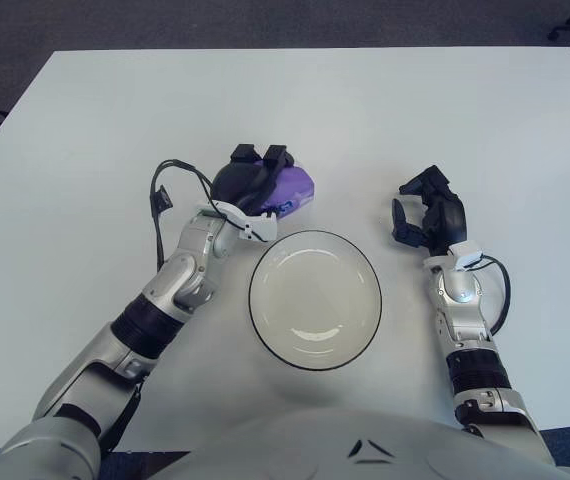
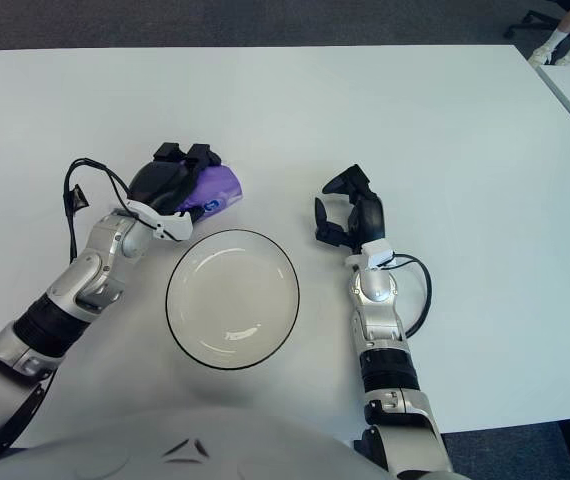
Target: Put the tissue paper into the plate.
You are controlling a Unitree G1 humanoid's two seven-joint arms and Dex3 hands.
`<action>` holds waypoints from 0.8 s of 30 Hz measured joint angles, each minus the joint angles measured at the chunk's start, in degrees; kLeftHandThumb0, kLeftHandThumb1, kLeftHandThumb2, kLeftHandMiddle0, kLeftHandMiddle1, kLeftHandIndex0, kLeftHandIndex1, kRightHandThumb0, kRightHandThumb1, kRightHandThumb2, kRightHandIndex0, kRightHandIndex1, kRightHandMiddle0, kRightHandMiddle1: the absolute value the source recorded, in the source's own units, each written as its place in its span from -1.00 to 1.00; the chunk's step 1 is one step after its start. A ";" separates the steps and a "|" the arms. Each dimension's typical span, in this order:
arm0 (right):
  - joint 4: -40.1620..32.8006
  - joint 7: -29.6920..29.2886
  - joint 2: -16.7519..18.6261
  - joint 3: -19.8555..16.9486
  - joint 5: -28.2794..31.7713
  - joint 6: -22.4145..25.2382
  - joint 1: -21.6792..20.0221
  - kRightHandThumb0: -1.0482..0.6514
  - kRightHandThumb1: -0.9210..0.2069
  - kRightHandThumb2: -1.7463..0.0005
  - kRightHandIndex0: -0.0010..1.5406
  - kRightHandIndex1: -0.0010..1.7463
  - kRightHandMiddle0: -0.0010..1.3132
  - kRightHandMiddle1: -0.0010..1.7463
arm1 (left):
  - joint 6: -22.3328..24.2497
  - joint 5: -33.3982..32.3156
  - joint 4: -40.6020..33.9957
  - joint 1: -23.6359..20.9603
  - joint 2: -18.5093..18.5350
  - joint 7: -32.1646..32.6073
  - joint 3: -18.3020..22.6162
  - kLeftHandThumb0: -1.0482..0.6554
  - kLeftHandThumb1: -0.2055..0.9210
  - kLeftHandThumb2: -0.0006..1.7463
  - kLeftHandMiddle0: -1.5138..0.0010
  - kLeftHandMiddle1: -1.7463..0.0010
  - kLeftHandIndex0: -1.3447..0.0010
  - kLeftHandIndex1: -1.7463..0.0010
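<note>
Left hand (image 1: 250,182) is clamped over the purple tissue pack (image 1: 292,189), just behind the plate's (image 1: 315,299) far-left rim, above the white tabletop (image 1: 85,150). Plate has nothing in it. Right hand (image 1: 427,212) sits to the plate's right, fingers loosely curled, holding nothing.

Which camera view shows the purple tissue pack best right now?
The right eye view, by a little: the purple tissue pack shows its right side and a blue mark beyond the fingers of the left hand covering it. The left eye view shows the same pack equally covered. The right hand shows right of the plate.
</note>
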 measured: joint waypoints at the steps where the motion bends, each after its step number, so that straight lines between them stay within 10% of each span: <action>1: 0.00 0.14 0.01 -0.05 0.17 -0.11 0.01 0.23 0.00 -0.40 -0.18 0.80 -0.40 1.00 | -0.31 -0.02 0.09 0.01 0.00 0.00 0.21 0.23 -0.48 0.77 -0.03 -1.00 0.07 -0.84; 24: 0.77 2.34 0.58 -1.18 2.46 -2.24 -0.22 0.23 0.01 -0.42 -0.17 0.80 -0.39 1.00 | -22.46 -2.72 14.14 2.38 -5.09 26.91 8.68 0.23 -0.63 0.89 -0.18 -0.88 0.09 -1.00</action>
